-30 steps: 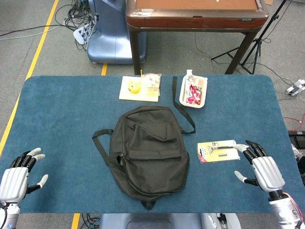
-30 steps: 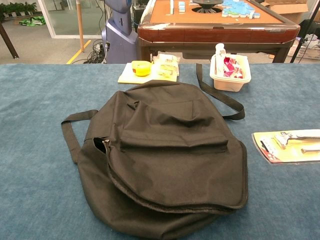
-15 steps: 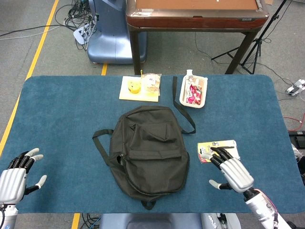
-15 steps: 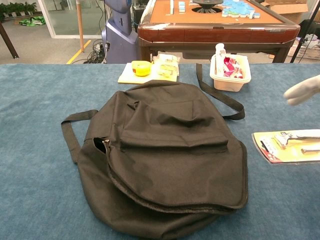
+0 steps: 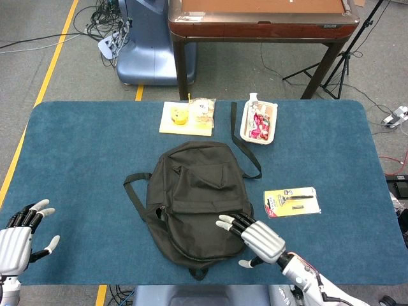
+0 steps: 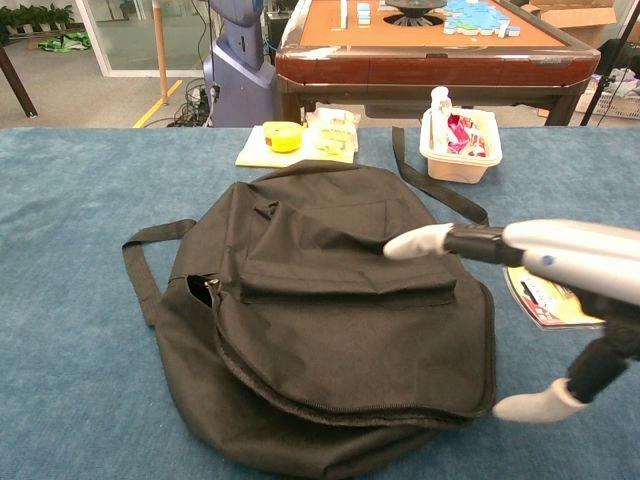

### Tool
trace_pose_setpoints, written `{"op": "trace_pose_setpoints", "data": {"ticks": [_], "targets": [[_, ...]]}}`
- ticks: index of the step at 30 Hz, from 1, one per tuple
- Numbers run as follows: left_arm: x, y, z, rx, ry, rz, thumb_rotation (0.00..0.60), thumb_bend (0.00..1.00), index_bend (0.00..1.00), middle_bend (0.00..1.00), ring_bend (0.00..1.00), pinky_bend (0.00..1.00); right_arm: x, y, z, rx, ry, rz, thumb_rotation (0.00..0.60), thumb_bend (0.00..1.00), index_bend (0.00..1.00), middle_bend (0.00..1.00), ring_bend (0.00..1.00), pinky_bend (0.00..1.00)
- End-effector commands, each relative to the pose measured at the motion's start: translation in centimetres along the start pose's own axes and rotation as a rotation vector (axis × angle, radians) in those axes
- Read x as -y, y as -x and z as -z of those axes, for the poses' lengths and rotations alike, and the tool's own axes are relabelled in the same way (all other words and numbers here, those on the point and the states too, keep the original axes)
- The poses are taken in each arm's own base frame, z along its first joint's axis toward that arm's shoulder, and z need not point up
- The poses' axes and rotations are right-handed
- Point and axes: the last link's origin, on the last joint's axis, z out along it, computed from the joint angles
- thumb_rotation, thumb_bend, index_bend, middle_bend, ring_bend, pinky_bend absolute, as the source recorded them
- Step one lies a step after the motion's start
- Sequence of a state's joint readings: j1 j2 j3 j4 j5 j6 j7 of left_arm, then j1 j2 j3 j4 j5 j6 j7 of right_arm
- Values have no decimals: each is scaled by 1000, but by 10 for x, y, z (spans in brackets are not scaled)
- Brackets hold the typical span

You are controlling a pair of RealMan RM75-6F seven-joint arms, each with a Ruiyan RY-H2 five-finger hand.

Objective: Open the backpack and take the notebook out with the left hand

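Note:
A black backpack (image 5: 194,197) (image 6: 330,320) lies flat in the middle of the blue table, zipped nearly all round with a small gap and a zip pull at its left side (image 6: 207,290). No notebook shows. My right hand (image 5: 255,236) (image 6: 540,270) hovers open over the backpack's right lower edge, fingers spread toward the bag. My left hand (image 5: 19,233) stays open at the table's near left corner, far from the bag; the chest view does not show it.
A blister-packed razor card (image 5: 291,201) lies right of the bag. At the back are a white tray of snacks (image 5: 259,122) and a cream board with a yellow tape measure (image 5: 186,116). A loose strap (image 5: 134,188) loops left of the bag.
My right hand has swept left from beside the razor card to above the backpack's right lower edge. My left hand has stayed nearly still.

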State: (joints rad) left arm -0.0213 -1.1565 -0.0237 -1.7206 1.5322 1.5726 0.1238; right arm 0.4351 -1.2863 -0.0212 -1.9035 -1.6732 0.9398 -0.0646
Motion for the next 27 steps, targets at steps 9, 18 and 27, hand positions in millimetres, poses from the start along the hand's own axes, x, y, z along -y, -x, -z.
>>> {"op": "trace_pose_setpoints", "data": {"ticks": [9, 18, 27], "targets": [[1, 0, 1, 0, 0, 3, 600, 225, 290, 188, 139, 173, 25, 19, -46, 47, -56, 1, 600, 0, 1, 0, 0, 45], [3, 0, 2, 3, -7, 4, 600, 224, 290, 188, 139, 173, 39, 34, -80, 60, -73, 6, 600, 0, 1, 0, 0, 40], [4, -1, 1, 2, -4, 3, 600, 224, 290, 188, 139, 173, 35, 41, -108, 38, -29, 23, 600, 71, 1, 0, 0, 40]]}}
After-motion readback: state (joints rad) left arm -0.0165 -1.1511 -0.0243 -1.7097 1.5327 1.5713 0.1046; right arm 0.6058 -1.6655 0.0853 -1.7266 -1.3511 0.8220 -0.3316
